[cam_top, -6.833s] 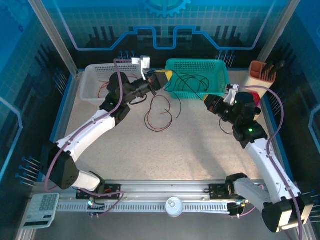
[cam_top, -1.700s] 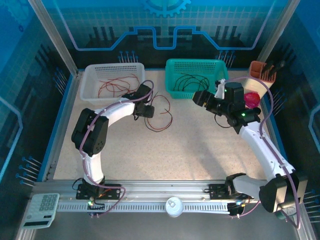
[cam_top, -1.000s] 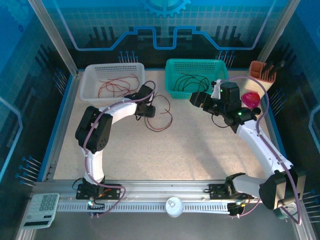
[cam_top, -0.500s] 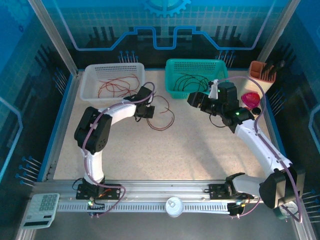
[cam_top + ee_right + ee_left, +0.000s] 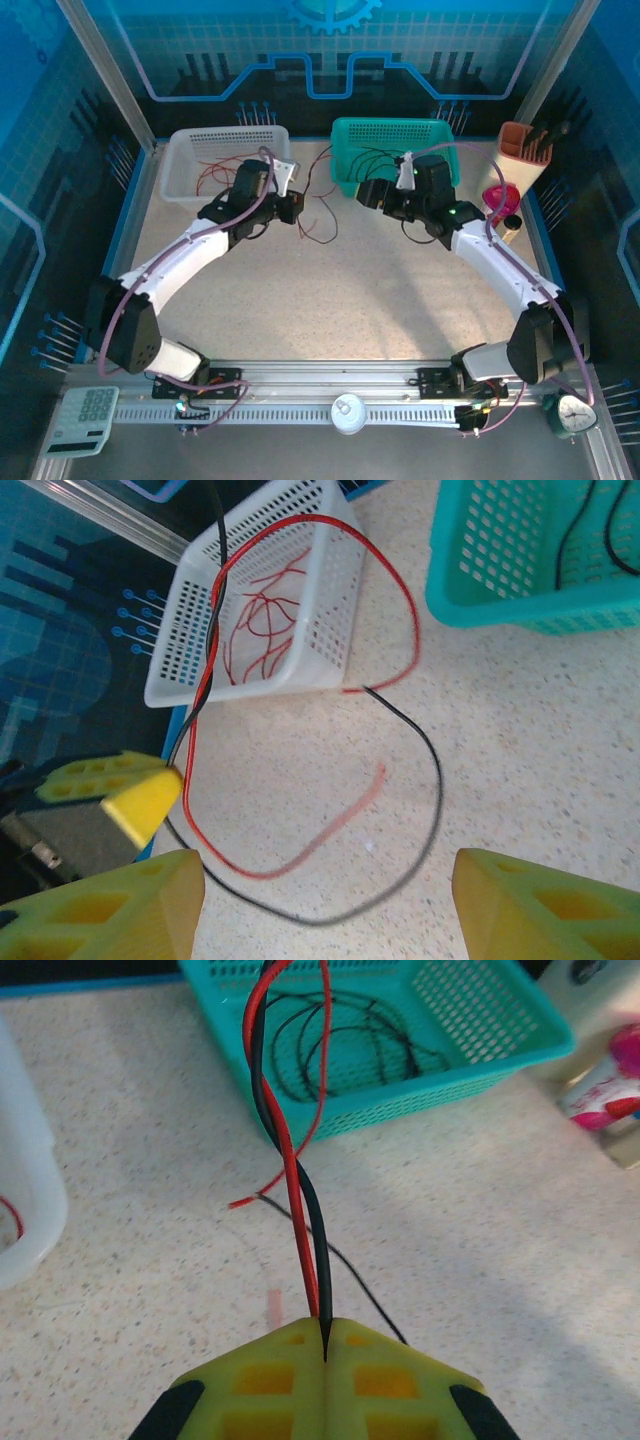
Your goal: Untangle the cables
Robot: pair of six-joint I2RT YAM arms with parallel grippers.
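The left gripper [image 5: 325, 1332] had its yellow pads pressed together on two thin, flexible cables [image 5: 300, 1175], one red and one black. They were twisted round each other just ahead of its tips and ran on toward the teal plastic mesh basket [image 5: 480, 1070] beyond. The right gripper [image 5: 325, 895] stood spread and empty, with the cables' slack loop drooping ahead of and between its fingers. The strands looked light, limp and slick, likely to sag and slip. A firm pinch on the black strand, where it parted from the red, seemed the best hold.
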